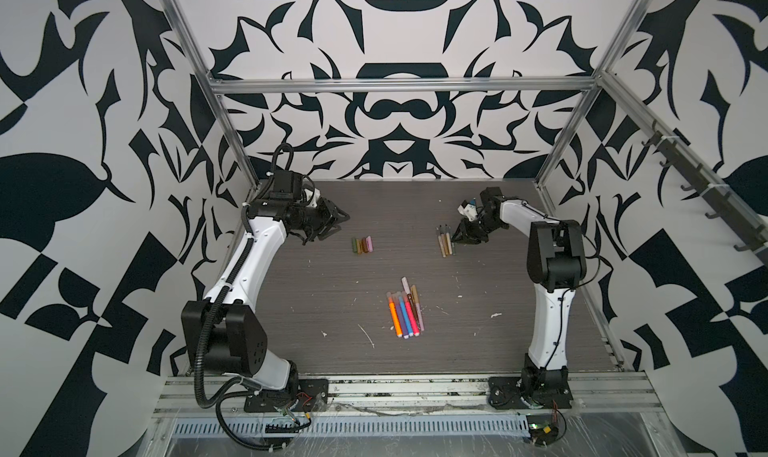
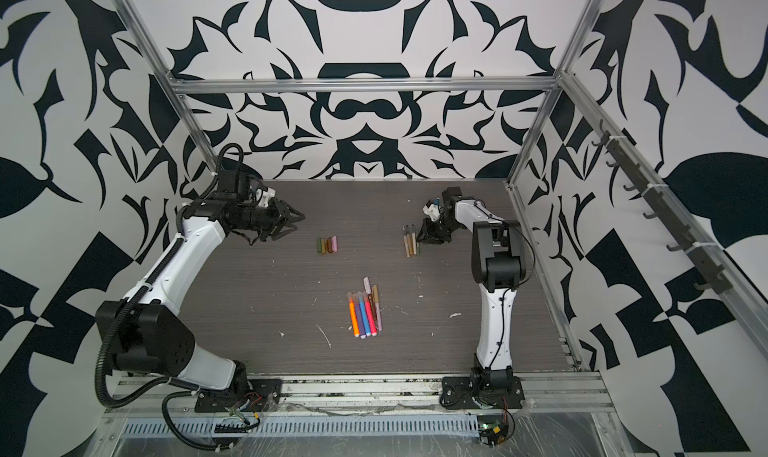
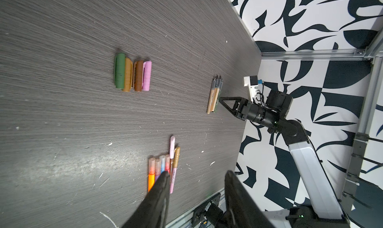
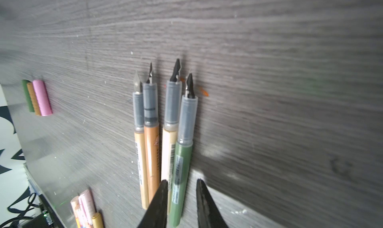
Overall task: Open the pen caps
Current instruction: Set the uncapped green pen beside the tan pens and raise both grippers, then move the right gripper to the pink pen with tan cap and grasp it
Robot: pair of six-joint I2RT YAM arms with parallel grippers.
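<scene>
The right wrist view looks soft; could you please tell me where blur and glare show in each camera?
Right wrist view: uncapped pens fairly sharp, the table smeared toward the edges, a glare patch beside the green pen. Left wrist view: broad sheen on the table, foreground fingers blurred. Both top views: even light.

Your black plastic left gripper point(image 1: 341, 222) hangs up high with its jaws apart. Your black plastic right gripper point(image 4: 181, 182) points down low, jaws a little apart.
</scene>
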